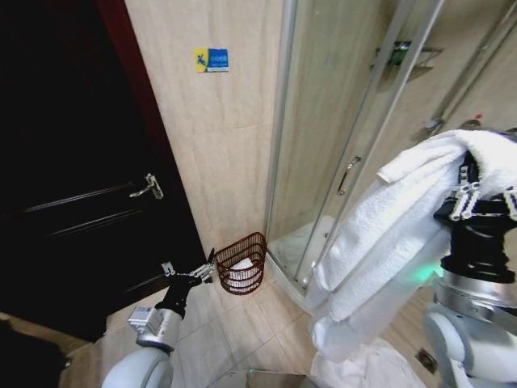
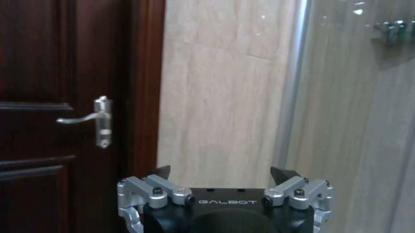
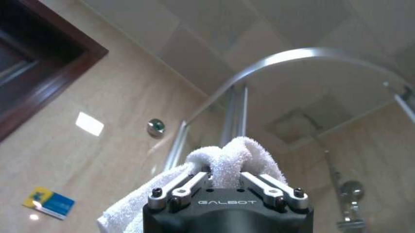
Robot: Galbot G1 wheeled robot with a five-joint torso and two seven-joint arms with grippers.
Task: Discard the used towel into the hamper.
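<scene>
Head view, room: a dark door (image 1: 73,202) stands at the left, a tiled wall (image 1: 218,145) in the middle, and a glass shower enclosure (image 1: 347,145) at the right.
Towel: the white towel (image 1: 388,234) hangs in long folds from the raised right arm, its lower end trailing toward the floor (image 1: 242,339).
Hamper: the hamper (image 1: 241,263) sits on the floor at the foot of the wall, just beside the shower's edge, with something white already inside.
Right end effector: the right end effector (image 3: 227,182) is pressed onto a bunched fold of towel and held high, well apart from the hamper.
Left end effector: the left end effector (image 1: 203,271) is raised to about door-handle height, well above the hamper, its fingers spread and empty.
Step in hand: judged as carrying the towel toward the hamper.
Next move calls for: bringing the towel over the hamper's mouth and low enough that the trailing length drops inside.
</scene>
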